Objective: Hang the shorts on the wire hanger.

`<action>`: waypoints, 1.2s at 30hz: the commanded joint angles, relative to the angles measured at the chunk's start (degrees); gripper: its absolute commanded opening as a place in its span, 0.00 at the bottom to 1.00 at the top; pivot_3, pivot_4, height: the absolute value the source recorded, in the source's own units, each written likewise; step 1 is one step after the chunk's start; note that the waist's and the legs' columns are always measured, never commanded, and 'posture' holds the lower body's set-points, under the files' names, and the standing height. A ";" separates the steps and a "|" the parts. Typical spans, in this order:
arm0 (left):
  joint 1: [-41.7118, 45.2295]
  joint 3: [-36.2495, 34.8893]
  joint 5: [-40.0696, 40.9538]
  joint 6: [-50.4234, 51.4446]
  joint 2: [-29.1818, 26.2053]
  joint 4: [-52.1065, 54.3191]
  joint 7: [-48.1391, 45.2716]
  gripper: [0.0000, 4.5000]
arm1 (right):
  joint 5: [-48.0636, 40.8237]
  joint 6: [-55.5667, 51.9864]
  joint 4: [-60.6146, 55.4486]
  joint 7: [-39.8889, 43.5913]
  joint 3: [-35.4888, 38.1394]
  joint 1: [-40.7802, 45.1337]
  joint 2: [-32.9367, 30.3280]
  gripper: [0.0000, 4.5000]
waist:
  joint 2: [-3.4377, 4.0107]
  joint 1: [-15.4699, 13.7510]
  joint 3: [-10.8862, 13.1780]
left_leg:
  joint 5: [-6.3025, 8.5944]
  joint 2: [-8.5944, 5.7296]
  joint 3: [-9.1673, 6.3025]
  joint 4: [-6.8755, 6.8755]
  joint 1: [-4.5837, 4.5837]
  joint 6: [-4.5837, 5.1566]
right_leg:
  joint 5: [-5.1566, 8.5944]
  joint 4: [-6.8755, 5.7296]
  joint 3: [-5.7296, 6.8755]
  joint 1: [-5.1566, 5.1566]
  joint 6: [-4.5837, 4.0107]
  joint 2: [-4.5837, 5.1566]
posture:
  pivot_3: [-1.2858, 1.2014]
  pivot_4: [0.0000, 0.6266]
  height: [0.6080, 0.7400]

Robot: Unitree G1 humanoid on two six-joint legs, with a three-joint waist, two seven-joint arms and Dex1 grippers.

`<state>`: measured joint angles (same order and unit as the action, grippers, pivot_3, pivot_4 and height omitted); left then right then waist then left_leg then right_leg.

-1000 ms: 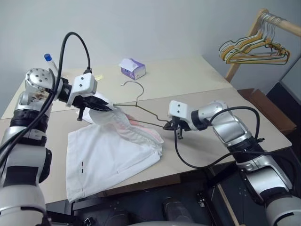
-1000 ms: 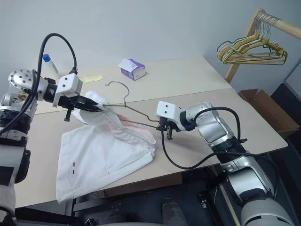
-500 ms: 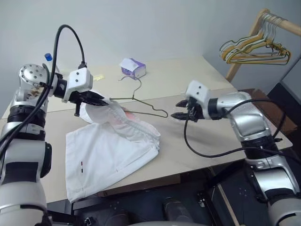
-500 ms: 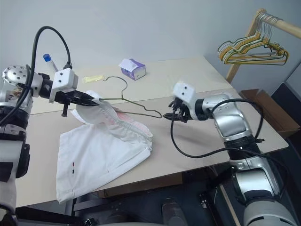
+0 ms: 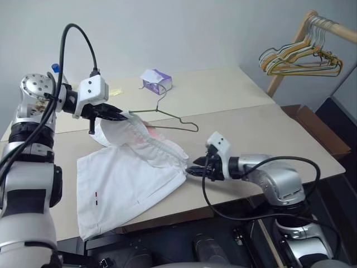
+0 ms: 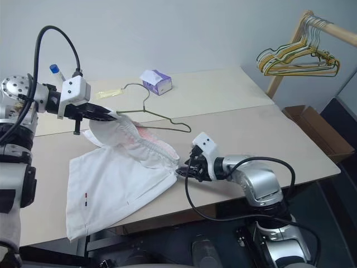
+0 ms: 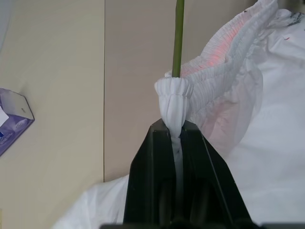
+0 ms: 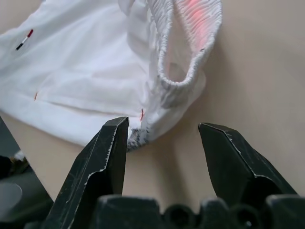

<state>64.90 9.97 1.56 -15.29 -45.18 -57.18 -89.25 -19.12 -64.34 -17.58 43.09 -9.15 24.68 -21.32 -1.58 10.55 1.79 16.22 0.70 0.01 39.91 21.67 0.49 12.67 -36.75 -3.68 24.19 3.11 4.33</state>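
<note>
Our left claw [image 7: 175, 136] pinches the shorts [image 5: 131, 173] waistband with the wire hanger [image 5: 167, 118]; our right claw [image 8: 164, 143] gapes wide, empty, beside the waistband's low end on the desk [image 5: 262, 128].

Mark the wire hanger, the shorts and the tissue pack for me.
wire hanger [image 5: 179, 119]: left eye view, on its lower wire bar.
shorts [image 5: 125, 181]: left eye view, on the flat leg panel.
tissue pack [image 6: 156, 81]: right eye view, on its top face.

Left fingers [image 5: 118, 115] pinch shorts [image 5: 131, 176] waistband with wire hanger [image 5: 167, 114] (hook toward tissue pack [image 5: 155, 80]).
</note>
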 commanded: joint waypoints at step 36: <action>-4.36 3.70 17.62 5.30 -6.88 11.30 -3.25 0.00 | -2.10 10.34 24.43 -0.11 6.63 14.18 -10.03 0.01 | 0.00 0.01 0.00 | 0.01 0.00 0.01 -0.02 -0.02 0.02 | 0.00 0.01 -0.01 0.00 0.01 0.00 | 0.46 0.00 1.00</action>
<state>59.82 14.18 18.00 -9.67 -50.28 -46.71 -92.30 -22.32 -55.77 6.32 42.71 -3.45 37.49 -29.94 -1.57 10.56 1.79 16.23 0.71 0.03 39.88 21.66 0.51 12.67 -36.74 -3.69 24.19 3.12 4.33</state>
